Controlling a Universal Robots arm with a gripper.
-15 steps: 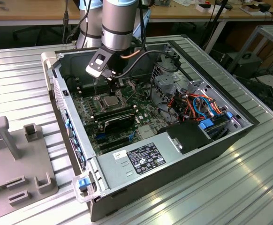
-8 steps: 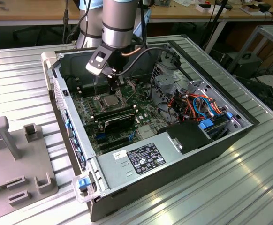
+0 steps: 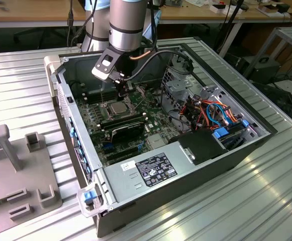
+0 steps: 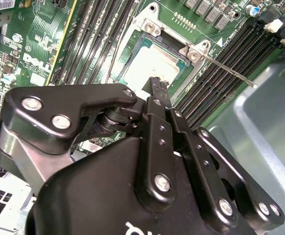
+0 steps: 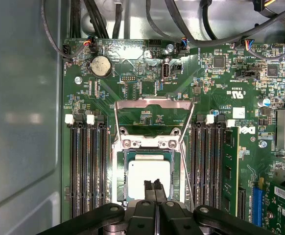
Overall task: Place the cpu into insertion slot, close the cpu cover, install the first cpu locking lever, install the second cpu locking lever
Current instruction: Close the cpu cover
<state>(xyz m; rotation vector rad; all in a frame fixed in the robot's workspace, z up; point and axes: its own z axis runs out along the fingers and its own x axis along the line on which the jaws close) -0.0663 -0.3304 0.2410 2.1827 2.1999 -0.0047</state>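
The cpu (image 5: 147, 174) lies flat in the insertion slot (image 5: 147, 143), silver top up, also seen in the second wrist view (image 4: 150, 63) and the exterior view (image 3: 117, 108). The cpu cover (image 5: 154, 102), a thin metal frame, stands swung open past the socket's hinge side. A thin wire locking lever (image 5: 185, 171) sticks up free beside the socket, and in the second wrist view this lever (image 4: 230, 72) juts out over the memory slots. My gripper (image 5: 154, 185) hovers just over the chip's edge, shut with nothing between its black fingers (image 4: 157, 88).
Long black memory slots (image 5: 86, 166) flank the socket on both sides. The open computer case (image 3: 226, 150) holds a power supply (image 3: 151, 170), a drive cage and coloured cables (image 3: 213, 113). Grey fixture blocks (image 3: 15, 150) stand at the exterior view's left.
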